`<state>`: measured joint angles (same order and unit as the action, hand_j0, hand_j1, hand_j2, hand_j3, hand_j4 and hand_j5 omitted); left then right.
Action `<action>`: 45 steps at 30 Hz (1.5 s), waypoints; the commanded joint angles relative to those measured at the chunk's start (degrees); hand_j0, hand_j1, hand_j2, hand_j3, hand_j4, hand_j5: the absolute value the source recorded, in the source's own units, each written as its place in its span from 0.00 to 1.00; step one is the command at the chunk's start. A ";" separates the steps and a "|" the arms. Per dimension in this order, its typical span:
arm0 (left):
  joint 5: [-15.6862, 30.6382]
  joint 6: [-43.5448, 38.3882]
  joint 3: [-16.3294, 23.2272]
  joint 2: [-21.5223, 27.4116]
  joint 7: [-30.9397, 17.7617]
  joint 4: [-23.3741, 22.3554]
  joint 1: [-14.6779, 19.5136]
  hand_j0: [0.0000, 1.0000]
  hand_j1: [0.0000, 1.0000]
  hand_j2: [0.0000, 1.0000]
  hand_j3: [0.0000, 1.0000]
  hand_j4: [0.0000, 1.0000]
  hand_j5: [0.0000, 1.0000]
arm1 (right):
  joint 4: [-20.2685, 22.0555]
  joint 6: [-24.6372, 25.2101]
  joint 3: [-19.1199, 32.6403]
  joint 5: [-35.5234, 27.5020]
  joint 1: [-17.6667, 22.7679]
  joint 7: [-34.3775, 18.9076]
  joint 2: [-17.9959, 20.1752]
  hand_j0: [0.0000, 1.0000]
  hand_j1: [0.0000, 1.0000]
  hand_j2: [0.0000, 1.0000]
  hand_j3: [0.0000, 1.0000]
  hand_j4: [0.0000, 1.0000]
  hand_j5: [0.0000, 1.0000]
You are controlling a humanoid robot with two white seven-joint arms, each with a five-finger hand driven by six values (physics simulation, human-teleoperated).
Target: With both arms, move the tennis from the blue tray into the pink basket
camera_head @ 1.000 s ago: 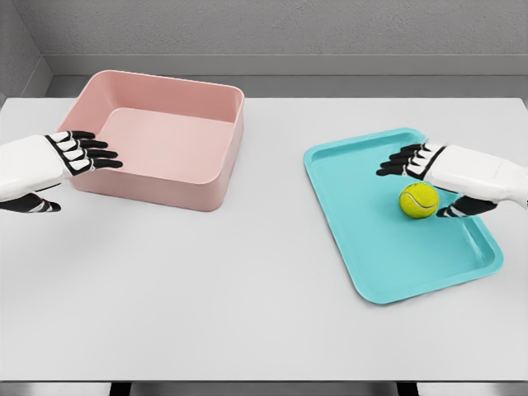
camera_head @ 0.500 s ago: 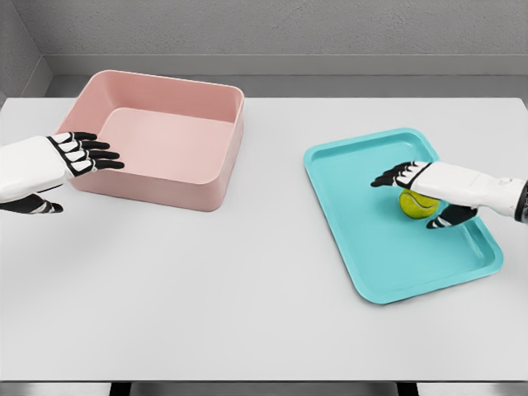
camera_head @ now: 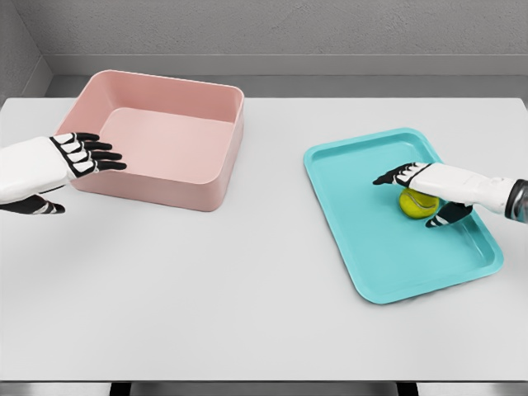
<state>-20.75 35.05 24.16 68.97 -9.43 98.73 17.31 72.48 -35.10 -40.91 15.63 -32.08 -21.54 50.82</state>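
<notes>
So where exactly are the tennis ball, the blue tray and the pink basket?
tennis ball (camera_head: 415, 205), head view, its yellow side below the hand.
blue tray (camera_head: 363, 177), head view, bare floor left of the ball.
pink basket (camera_head: 233, 140), head view, right wall.

The white table (camera_head: 247, 280) carries two items: a pink basket (camera_head: 165, 136) at the rear left and a blue tray (camera_head: 363, 239) at the right, well apart.
</notes>
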 commanded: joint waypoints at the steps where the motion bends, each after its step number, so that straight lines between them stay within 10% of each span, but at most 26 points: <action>1: 0.36 -0.05 0.01 0.11 0.03 0.06 0.00 1.00 1.00 1.00 1.00 1.00 1.00 | -0.59 0.10 0.04 -0.25 0.00 0.01 -0.20 1.00 1.00 1.00 1.00 1.00 1.00; 45: 0.53 -0.05 0.01 -0.06 0.03 0.59 0.09 1.00 1.00 1.00 1.00 1.00 1.00 | 1.44 0.10 0.83 -0.08 -0.62 -2.45 0.15 0.65 0.65 0.65 0.65 0.65 0.65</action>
<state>-20.58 35.05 24.19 68.82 -9.43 99.30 17.40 73.88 -35.12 -40.17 16.00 -32.78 -24.02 50.87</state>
